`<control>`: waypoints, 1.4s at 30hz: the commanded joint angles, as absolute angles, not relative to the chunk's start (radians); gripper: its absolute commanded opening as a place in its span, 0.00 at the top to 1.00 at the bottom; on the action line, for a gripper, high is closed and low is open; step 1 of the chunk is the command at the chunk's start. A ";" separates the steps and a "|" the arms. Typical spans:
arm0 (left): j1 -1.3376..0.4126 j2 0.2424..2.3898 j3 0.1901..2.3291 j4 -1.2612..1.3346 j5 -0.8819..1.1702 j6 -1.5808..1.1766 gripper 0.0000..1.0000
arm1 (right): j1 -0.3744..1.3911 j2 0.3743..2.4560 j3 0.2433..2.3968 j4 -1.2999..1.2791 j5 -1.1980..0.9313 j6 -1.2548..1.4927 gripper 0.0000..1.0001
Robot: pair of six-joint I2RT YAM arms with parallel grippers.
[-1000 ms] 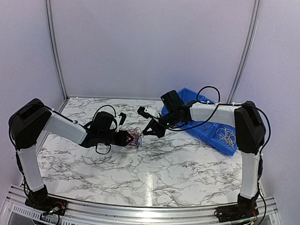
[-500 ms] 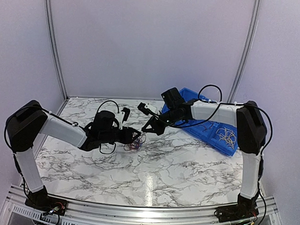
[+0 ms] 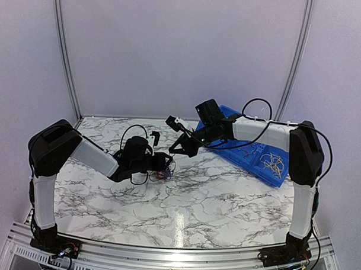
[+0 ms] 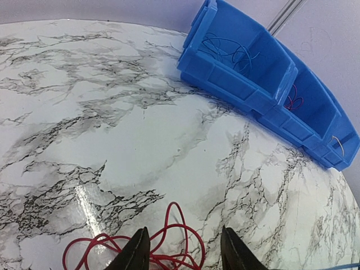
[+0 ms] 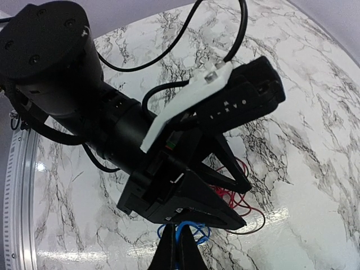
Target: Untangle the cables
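Note:
The cables (image 3: 164, 173) lie in a small red and blue tangle on the marble table. My left gripper (image 3: 163, 163) is low over it, jaws open, astride the red cable's loops (image 4: 174, 203); it also shows in the left wrist view (image 4: 184, 229). My right gripper (image 3: 174, 151) is above the tangle. In the right wrist view my right gripper (image 5: 179, 247) is shut on the blue cable (image 5: 192, 224), beneath the left gripper (image 5: 247, 205), and the red cable (image 5: 233, 198) shows between the left jaws. No yellow cable shows in the tangle.
A blue divided bin (image 3: 239, 158) stands at the back right, right of the right gripper, with loose yellow wires (image 3: 272, 162) in its near section. It shows in the left wrist view (image 4: 242, 84), holding blue and red wires. The marble table (image 3: 184, 200) stretches to the front rail.
My left gripper has moved right and a little back, closing in over the tangle. The right gripper has shifted slightly back. The tangle has stayed about where it was.

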State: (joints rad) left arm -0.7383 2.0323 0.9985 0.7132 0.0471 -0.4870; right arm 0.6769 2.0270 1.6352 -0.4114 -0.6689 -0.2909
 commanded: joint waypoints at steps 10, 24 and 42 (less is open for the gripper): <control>-0.736 2.140 1.023 0.750 -0.052 -0.566 0.66 | 0.682 1.918 1.994 -0.581 -0.764 -0.346 1.00; -0.731 2.204 1.030 0.750 -0.072 -0.644 0.72 | 0.650 1.875 2.391 -0.692 -0.735 -0.371 1.00; -0.733 1.758 0.755 0.795 -0.175 -0.461 0.51 | 0.632 1.767 2.100 -0.568 -0.731 -0.360 1.00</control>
State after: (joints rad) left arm -0.7368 1.9202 0.8154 0.7788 -0.1234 -0.5686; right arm 0.6086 1.7741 2.1689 -0.6205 -0.7349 -0.3679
